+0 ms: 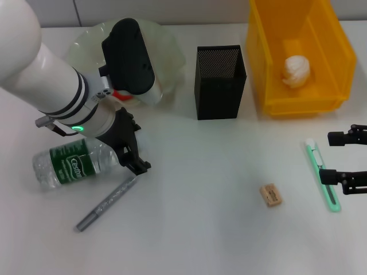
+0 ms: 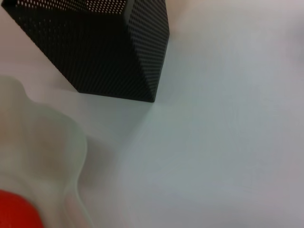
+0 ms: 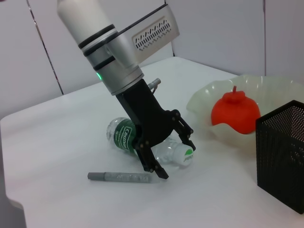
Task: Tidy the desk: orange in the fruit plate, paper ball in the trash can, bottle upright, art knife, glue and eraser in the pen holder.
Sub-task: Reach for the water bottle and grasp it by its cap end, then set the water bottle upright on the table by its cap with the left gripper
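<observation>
L gripper (image 1: 131, 153) open wide over the bottle's (image 1: 73, 164) cap end; bottle lies flat near the glue (image 1: 107, 203). R gripper (image 1: 344, 157) open, idle by the knife (image 1: 322, 176). Risk: round bottle rolls off, nudging glue.

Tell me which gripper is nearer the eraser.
Right. The right gripper sits beside the eraser, over the green knife; the left gripper is across the table at the bottle.
</observation>
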Tool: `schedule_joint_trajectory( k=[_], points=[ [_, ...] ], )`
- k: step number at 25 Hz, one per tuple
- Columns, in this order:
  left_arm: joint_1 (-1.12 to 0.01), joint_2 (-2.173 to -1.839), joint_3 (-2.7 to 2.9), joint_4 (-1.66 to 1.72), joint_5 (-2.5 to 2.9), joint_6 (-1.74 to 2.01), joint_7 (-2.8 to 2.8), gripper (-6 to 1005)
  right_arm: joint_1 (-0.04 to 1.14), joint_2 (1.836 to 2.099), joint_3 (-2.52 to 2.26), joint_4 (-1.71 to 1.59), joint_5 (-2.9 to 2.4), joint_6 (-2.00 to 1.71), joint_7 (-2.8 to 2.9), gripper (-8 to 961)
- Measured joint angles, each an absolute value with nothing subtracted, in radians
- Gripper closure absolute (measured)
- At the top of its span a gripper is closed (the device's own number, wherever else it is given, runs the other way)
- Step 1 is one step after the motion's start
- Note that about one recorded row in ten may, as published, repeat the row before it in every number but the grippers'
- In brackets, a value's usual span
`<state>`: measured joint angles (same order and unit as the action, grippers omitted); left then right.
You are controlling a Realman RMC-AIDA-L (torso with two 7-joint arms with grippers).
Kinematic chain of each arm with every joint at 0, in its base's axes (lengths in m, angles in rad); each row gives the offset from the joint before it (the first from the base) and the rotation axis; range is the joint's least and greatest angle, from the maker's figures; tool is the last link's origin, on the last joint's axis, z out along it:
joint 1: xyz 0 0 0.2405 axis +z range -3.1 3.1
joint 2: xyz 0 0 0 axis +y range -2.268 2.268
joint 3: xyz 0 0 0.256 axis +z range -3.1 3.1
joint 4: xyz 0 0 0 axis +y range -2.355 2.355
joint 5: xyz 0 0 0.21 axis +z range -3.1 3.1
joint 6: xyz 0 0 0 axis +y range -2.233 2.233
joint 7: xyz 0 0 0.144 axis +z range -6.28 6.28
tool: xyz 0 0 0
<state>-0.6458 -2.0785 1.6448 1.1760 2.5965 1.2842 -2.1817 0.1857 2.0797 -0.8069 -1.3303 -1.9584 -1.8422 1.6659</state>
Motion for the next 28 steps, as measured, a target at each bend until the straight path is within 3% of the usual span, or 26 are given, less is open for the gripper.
schedule_joint_trajectory(
  k=[5, 17, 19, 25, 28],
  points=[
    [-0.649, -2.079, 1.649, 1.171, 2.598, 1.277, -2.182, 140, 0.186, 2.081, -0.807, -1.328, -1.959, -1.843, 1.666, 150],
    [-0.649, -2.079, 1.654, 1.164, 2.644, 1.256, -2.221, 301, 0.197, 2.079, -0.803, -1.292, -1.960, -1.844, 1.665, 162],
    [-0.647, -2.079, 1.655, 1.164, 2.644, 1.248, -2.223, 516, 0.197, 2.079, -0.805, -1.289, -1.960, -1.844, 1.665, 164],
    [-0.631, -2.078, 1.659, 1.171, 2.645, 1.219, -2.235, 546, 0.196, 2.078, -0.797, -1.279, -1.956, -1.844, 1.664, 170],
    [-0.527, -2.072, 1.634, 1.329, 2.616, 1.217, -2.225, 551, 0.196, 2.078, -0.796, -1.278, -1.954, -1.844, 1.664, 173]
  ],
)
